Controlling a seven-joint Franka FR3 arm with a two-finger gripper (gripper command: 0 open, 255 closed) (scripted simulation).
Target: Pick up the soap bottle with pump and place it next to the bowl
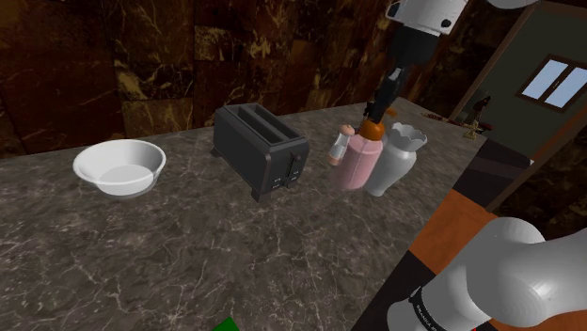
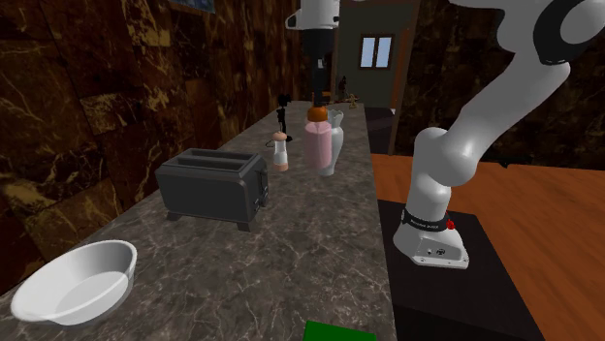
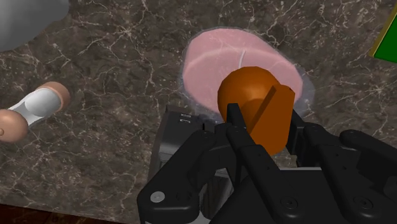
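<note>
Surface (image 1: 188, 254): dark veined stone, with a dark marbled wall behind it.
Toaster (image 1: 261, 149): dark grey, two slots, mid-surface. It stands between the bowl and the bottle group.
Bowl (image 1: 119, 167): white, upright, well apart from the rest at the shoulder view's left.
Vase (image 1: 395, 158): white with a fluted rim, just beside the soap bottle on the side away from the toaster. Contact between the two cannot be told.
Soap bottle (image 1: 360, 162): pink body, upright just off the surface, between the vase and the small white-and-tan bottle (image 1: 341, 148).
Pump head (image 3: 257, 114): orange.
Tool (image 3: 264, 124): comes down from above and is clenched on the pump head, one black finger against each side.
Green object (image 2: 339, 331): at the near edge of the surface, partly cut off.
</note>
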